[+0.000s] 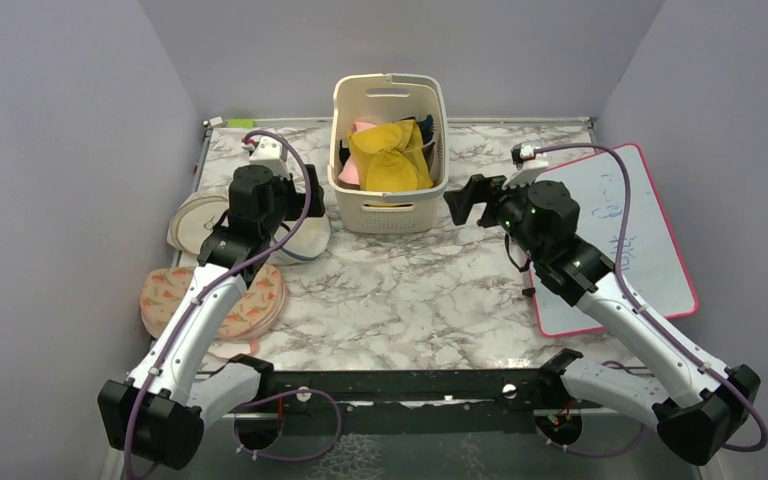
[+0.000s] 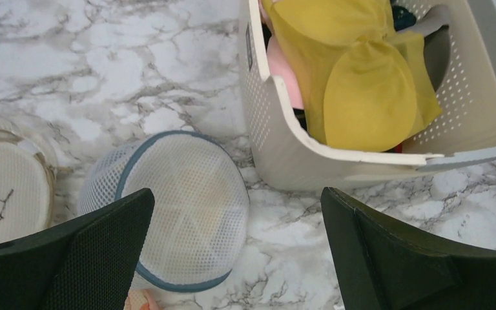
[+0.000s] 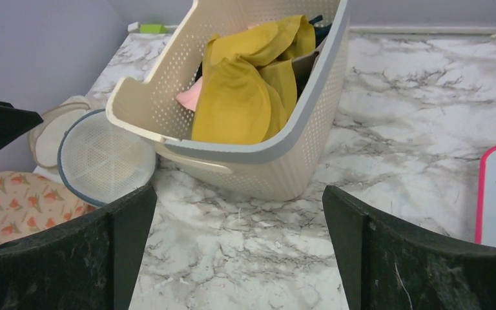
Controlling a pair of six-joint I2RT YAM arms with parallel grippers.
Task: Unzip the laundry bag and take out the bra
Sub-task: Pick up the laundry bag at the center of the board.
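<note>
The laundry bag [image 1: 305, 242] is a round white mesh drum with blue-grey trim. It lies on the marble table left of the cream basket [image 1: 388, 205]. It also shows in the left wrist view [image 2: 181, 206] and the right wrist view [image 3: 103, 158]. It looks closed, with only something pale showing through the mesh. No black bra is clearly visible. My left gripper [image 1: 285, 205] hovers over the bag, open and empty [image 2: 236, 197]. My right gripper [image 1: 465, 200] is open and empty [image 3: 239, 194], right of the basket's front and facing it.
The basket holds a yellow cloth [image 1: 390, 155] and a pink cloth [image 1: 352, 165]. A flat beige pouch with a dark emblem [image 1: 195, 215] and a floral pouch [image 1: 215, 300] lie at the left. A pink-rimmed whiteboard [image 1: 620, 240] lies at the right. Walls stand close on three sides.
</note>
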